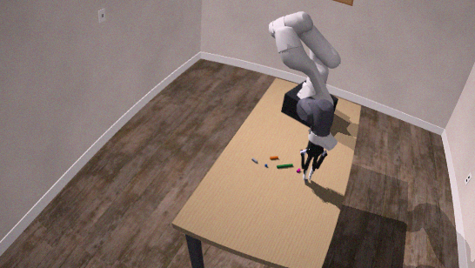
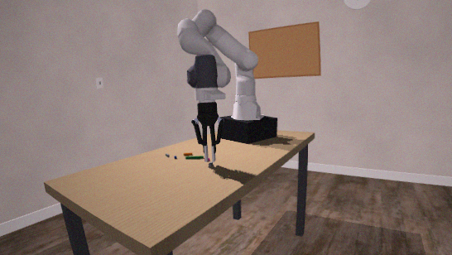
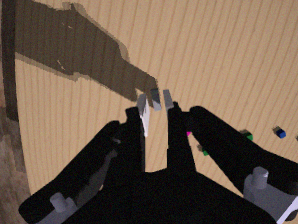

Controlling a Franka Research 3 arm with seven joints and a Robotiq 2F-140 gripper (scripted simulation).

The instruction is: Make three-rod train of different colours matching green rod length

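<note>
The green rod (image 1: 284,165) lies flat near the middle of the table. An orange rod (image 1: 273,157) lies just behind it. A small blue rod (image 1: 266,165) and a grey rod (image 1: 254,160) lie to its left. All of them are apart from each other. A short magenta rod (image 1: 298,170) lies at the green rod's right end, just left of my gripper (image 1: 308,176). The gripper points straight down with its tips close to the table top. Its fingers stand nearly together, and I see another grey rod between them in the wrist view (image 3: 154,102). That view shows the magenta rod (image 3: 188,133) and the blue rod (image 3: 280,132) behind the fingers.
The robot's black base (image 1: 306,104) stands at the far end of the table. The table's right edge (image 1: 345,183) is a short way right of the gripper. The rods also show as a small cluster in the exterior view (image 2: 188,156).
</note>
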